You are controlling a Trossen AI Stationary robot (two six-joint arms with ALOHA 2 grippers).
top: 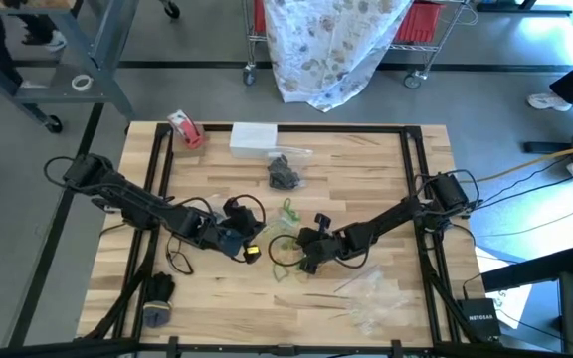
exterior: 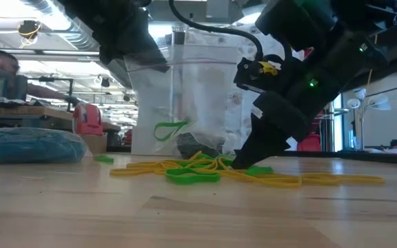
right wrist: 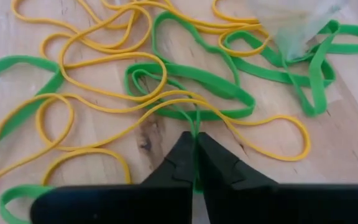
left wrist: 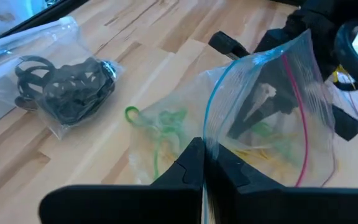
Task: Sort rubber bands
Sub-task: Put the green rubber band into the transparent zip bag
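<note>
The right pincer (right wrist: pixel 196 144), tips down on the worktop (right wrist: pixel 353 149), is pinched shut on a green rubber band (right wrist: pixel 191 93) whose loop runs straight ahead; the left pincer (left wrist: pixel 204 163) clamps the clear bag (left wrist: pixel 260 118) nearby.

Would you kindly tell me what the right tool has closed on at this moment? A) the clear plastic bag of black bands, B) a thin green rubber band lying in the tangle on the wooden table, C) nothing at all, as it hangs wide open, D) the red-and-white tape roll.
B: the right tool is shut at the tangle, with a thin green rubber band running in between its fingertips on the wooden table.
</note>
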